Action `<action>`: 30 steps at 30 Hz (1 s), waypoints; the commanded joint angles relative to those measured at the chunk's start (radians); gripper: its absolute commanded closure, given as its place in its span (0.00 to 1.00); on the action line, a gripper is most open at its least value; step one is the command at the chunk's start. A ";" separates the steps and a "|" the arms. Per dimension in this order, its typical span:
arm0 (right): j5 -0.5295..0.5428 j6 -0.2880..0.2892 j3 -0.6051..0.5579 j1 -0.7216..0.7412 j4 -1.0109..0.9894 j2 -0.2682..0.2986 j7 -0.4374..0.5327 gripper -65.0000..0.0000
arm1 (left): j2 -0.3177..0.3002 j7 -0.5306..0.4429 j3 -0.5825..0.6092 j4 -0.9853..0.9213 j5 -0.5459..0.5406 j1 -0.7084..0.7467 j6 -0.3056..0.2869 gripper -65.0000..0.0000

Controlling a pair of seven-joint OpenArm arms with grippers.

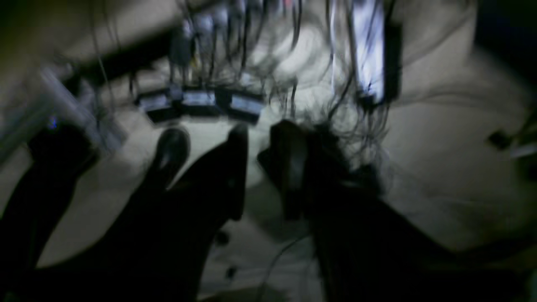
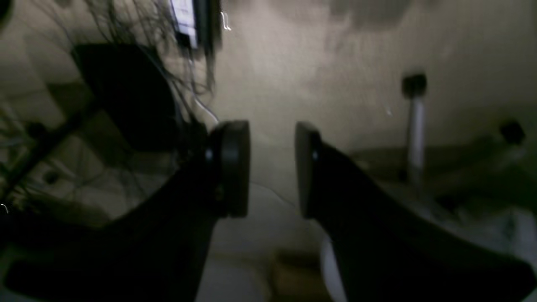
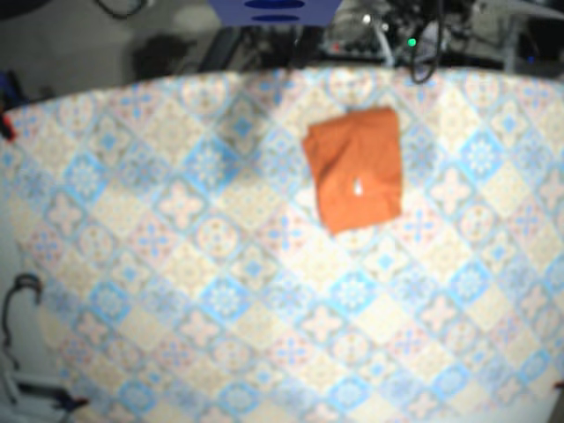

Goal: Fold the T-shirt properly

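The T-shirt (image 3: 354,169) is lying folded at upper right of the bench (image 3: 176,264), the task seemingly finishing, left pincer (image 1: 260,167) and right pincer (image 2: 272,167) gaping released, needing only parking.

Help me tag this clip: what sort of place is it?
Probably a robotics lab or workshop: a table under a tile-patterned cloth, a folded orange T-shirt on it, and tangled cables past its far edge.
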 commanded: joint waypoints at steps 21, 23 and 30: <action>0.280 0.006 0.367 0.193 -0.033 -0.226 0.005 0.72 | 0.135 -0.001 -0.223 -0.059 -0.150 -0.100 0.014 0.78; 0.280 0.006 0.367 0.193 -0.032 -0.221 0.003 0.72 | 0.136 -0.001 -0.225 -0.059 -0.150 -0.102 0.014 0.79; 0.279 0.006 0.361 0.188 -0.032 -0.187 0.006 0.72 | 0.136 -0.033 -0.225 -0.065 -0.151 -0.091 0.014 0.78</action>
